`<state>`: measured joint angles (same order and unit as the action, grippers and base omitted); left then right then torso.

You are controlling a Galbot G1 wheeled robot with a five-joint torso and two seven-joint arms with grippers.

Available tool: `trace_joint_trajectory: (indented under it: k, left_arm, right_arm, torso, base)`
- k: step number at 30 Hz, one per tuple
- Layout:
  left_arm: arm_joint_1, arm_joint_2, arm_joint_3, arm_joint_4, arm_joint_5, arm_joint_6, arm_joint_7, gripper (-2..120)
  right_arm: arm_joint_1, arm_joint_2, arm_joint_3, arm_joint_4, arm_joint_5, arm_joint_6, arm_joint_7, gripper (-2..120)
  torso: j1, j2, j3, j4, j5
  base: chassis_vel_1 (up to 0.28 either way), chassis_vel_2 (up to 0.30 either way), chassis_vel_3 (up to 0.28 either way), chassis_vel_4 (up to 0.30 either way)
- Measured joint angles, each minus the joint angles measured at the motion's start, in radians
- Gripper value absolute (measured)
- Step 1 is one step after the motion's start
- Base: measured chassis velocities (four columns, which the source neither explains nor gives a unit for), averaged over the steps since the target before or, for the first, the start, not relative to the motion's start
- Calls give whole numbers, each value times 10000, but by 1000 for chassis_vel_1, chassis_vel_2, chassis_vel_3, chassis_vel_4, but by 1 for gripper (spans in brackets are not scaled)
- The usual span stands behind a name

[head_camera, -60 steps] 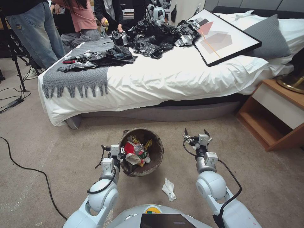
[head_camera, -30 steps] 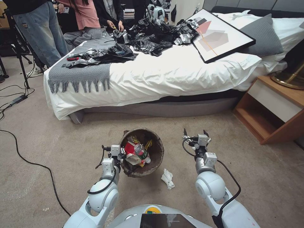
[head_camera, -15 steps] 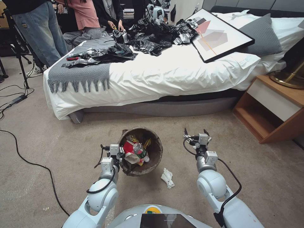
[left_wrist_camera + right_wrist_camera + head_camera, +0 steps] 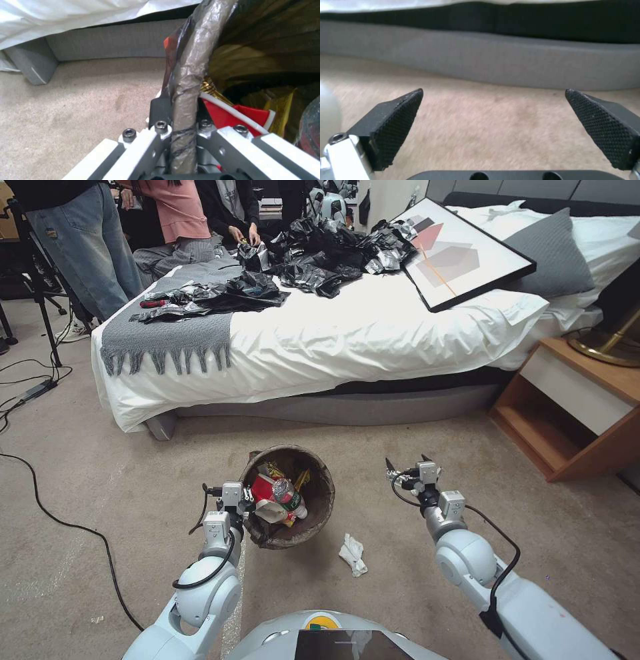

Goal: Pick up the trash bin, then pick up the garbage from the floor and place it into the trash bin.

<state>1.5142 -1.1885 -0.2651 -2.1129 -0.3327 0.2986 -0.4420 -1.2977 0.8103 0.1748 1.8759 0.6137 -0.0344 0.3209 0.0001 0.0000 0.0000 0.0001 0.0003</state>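
The left gripper (image 4: 248, 505) has its fingers clamped on the bag-wrapped rim of the trash bin (image 4: 319, 507), held above the carpet before the bed (image 4: 373, 340). The right gripper (image 4: 405, 465) hovers beside it, fingers spread and empty. A white tissue (image 4: 352, 554) lies on the floor between the arms.

Even, soft indoor light, no hard shadows; only a faint shadow on the carpet (image 4: 120, 473) under the bed (image 4: 373, 340) edge. White sheet runs bright, near clipping. Black bags (image 4: 320, 253) on the far side of the bed show glossy glare. Head view is wide-angle, edges bow outward. Both wrist views are soft and low-detail: right tool (image 4: 493, 130) pads sharp, carpet behind smeared; bin (image 4: 186, 82) liner rim blurred up close.
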Motion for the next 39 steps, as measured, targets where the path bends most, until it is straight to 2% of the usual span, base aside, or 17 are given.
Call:
trace_joint_trajectory:
  k: [2, 5, 10, 15, 21, 28, 39]
  left_arm:
    - [8, 2, -1, -4, 0, 0, 0, 0]
    - [22, 12, -12, -4, 0, 0, 0, 0]
    - [46, 23, -21, -5, 0, -1, 0, 0]
    - [83, 41, -81, -9, 0, -14, 1, 0]
    - [105, 47, -114, -9, 0, -30, 6, 0]
    - [115, 37, -200, -9, -7, -47, 11, 0]
    - [117, -32, -231, 0, -4, -60, 20, 0]
  right_arm:
    - [261, -580, -455, -236, 292, 53, -477, 100]
    - [478, -981, -864, -454, 453, 56, -863, 100]
    - [750, -1260, -1273, -635, 545, 45, -1156, 100]
    - [1419, -1516, -2248, -1015, 488, 36, -1481, 100]
    - [2049, -1443, -3265, -1366, 277, -87, -1591, 100]
    - [2731, -836, -4976, -2315, -425, -227, -1754, 100]
    - [2851, -309, -5811, -3117, -953, -285, -1752, 100]
  torso:
    - [0, 0, 0, -3, -3]
    - [0, 0, 0, -2, 0]
    - [0, 0, 0, -4, -6]
    - [0, 0, 0, -4, -6]
    - [0, 0, 0, 0, -3]
    - [-1, 0, 0, -2, -6]
    - [0, 0, 0, -2, -4]
  base:
    - [0, 0, 0, 0]
    - [0, 0, 0, 0]
    - [0, 0, 0, 0]
    - [0, 0, 0, 0]
    - [0, 0, 0, 0]
    - [0, 0, 0, 0]
    - [0, 0, 0, 0]
